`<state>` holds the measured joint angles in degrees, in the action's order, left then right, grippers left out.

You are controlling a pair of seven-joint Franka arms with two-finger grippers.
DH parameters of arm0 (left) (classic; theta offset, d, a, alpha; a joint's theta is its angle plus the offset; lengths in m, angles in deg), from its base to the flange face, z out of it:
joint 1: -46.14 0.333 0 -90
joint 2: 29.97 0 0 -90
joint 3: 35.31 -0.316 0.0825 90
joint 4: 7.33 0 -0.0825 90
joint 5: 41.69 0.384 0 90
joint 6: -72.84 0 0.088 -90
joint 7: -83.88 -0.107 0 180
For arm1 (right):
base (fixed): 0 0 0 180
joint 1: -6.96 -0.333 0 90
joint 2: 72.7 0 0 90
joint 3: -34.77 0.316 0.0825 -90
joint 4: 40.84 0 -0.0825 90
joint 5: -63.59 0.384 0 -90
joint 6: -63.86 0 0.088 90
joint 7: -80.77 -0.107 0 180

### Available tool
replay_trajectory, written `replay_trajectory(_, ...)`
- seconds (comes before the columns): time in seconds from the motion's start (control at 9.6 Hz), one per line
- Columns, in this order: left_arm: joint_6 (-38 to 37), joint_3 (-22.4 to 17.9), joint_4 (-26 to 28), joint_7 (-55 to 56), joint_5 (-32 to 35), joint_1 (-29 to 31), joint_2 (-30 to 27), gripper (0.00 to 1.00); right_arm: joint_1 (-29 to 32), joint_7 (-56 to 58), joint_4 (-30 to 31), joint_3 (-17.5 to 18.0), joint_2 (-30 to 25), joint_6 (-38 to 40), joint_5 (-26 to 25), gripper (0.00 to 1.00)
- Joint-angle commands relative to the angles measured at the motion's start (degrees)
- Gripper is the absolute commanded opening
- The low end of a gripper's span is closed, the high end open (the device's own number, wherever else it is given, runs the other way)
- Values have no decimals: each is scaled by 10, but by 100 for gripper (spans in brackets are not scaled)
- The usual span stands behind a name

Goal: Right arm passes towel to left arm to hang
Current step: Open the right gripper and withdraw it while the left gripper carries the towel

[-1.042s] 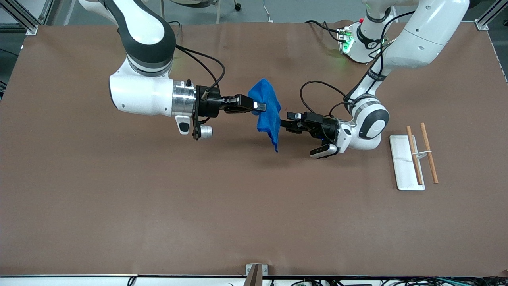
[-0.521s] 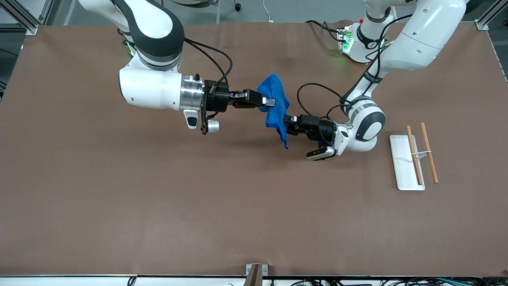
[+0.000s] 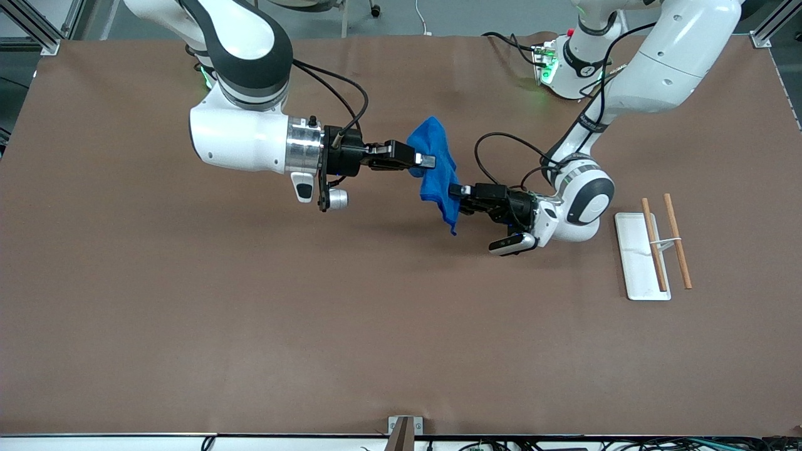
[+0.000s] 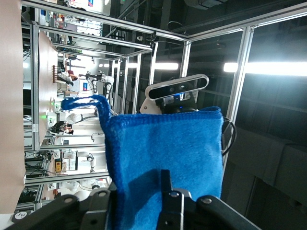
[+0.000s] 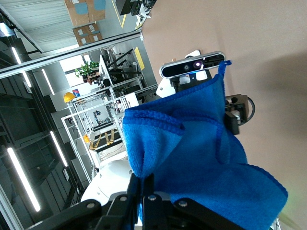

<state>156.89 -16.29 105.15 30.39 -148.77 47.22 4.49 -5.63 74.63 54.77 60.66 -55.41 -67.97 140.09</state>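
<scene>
The bright blue towel (image 3: 438, 175) hangs in the air over the middle of the table. My right gripper (image 3: 428, 161) is shut on its upper bunched part; the right wrist view shows the cloth (image 5: 192, 143) pinched between the closed fingers of that gripper (image 5: 144, 181). My left gripper (image 3: 459, 195) is at the towel's lower part. In the left wrist view its fingers are apart with the towel (image 4: 168, 143) lying between them, so the left gripper (image 4: 137, 188) is open around the cloth. The towel's corner loop (image 4: 84, 99) sticks out at one edge.
A white flat base (image 3: 634, 263) with two wooden rods (image 3: 653, 245) (image 3: 678, 249) lies toward the left arm's end of the table. The brown table mat (image 3: 313, 313) is bare nearer the front camera.
My right arm carried the towel toward the left arm's end. My left gripper moved in until its open fingers straddle the towel's lower part. Little has moved in the last half second.
</scene>
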Motion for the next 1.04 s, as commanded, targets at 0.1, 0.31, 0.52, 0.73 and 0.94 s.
replay_trajectory(0.1, -1, -1, 0, -6, 1, 14, 12, 1, 0, -1, -2, 3, 3, -4, 15, 0)
replay_trajectory(0.31, -1, -5, -1, 1, 2, 23, 2, 0, 8, 2, 9, 2, 2, 2, -2, 61)
replay_trajectory(0.52, 1, -7, -12, 91, 46, 58, -23, 0, 37, -1, 37, 1, -3, 35, -75, 100)
replay_trajectory(0.73, 4, -7, -21, 164, 88, 89, -40, 0, 100, -64, 50, -2, -33, 134, -244, 100)
replay_trajectory(0.94, 35, -7, -25, 271, 138, 116, -74, 0, 155, -149, 49, -5, -65, 232, -488, 100)
